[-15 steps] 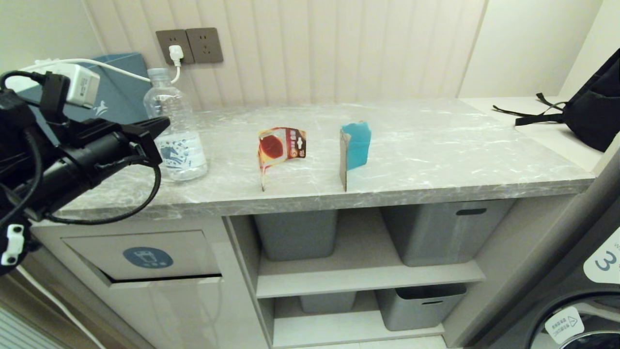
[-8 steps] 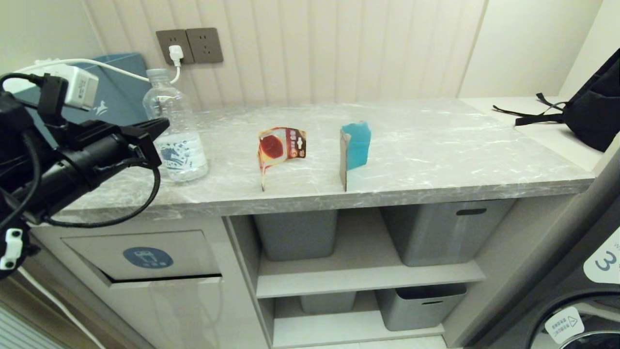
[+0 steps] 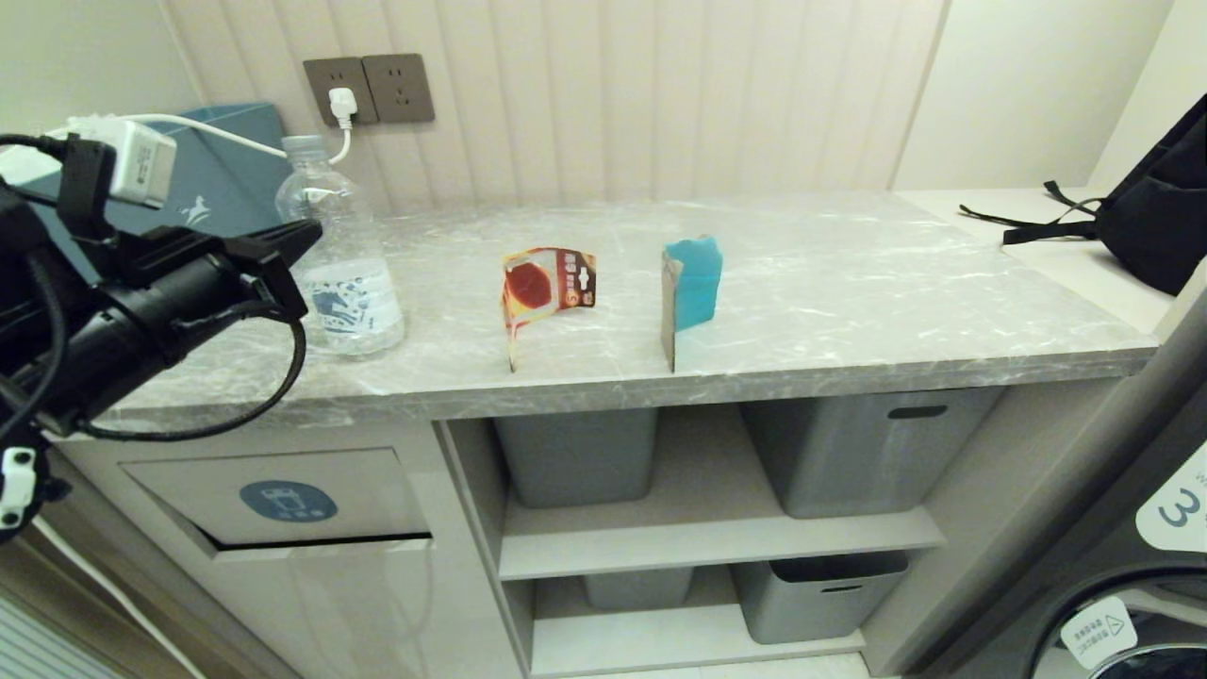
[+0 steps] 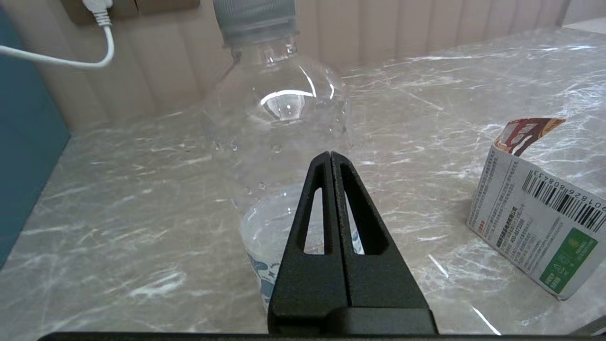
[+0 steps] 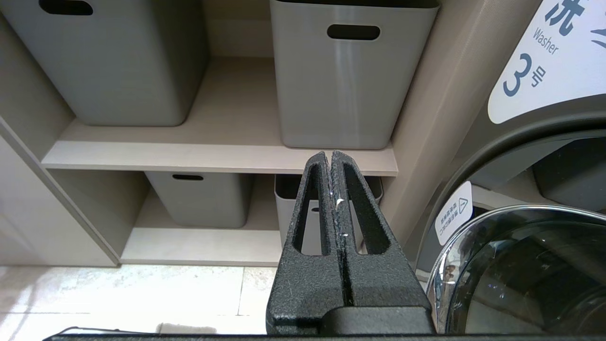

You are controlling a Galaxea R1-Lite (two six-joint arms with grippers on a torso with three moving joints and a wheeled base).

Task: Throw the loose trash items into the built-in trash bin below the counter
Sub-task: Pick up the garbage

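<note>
Nothing has gone into the bin yet, as far as I can see. All three bits of trash are on the desk (image 3: 849, 283): the water bottle (image 3: 344, 264) at the left end near the wall sockets, the red-orange blister card (image 3: 542, 288) toward the middle, and the teal-and-brown cardboard piece (image 3: 691, 288) just to its right, each well apart from the next. The trash bin flap (image 3: 283, 495) with its round blue sticker sits in the cabinet front below the bottle, with a dark gap along its lower edge, so it seems to be tipped slightly ajar.

The left pincer (image 3: 297, 236) hangs at the desk's left edge, its fingers pressed together and empty, the tip aimed at the bottle's body and close to it; I cannot tell whether it touches. The right pincer (image 5: 331, 161) is also closed on nothing, parked low in front of the shelves.

The bottle stands upright, long axis vertical, cap up. Both card pieces stand on edge, folded, their creases near vertical.

I judge the whole job is ahead: three pickups, three drops.
</note>
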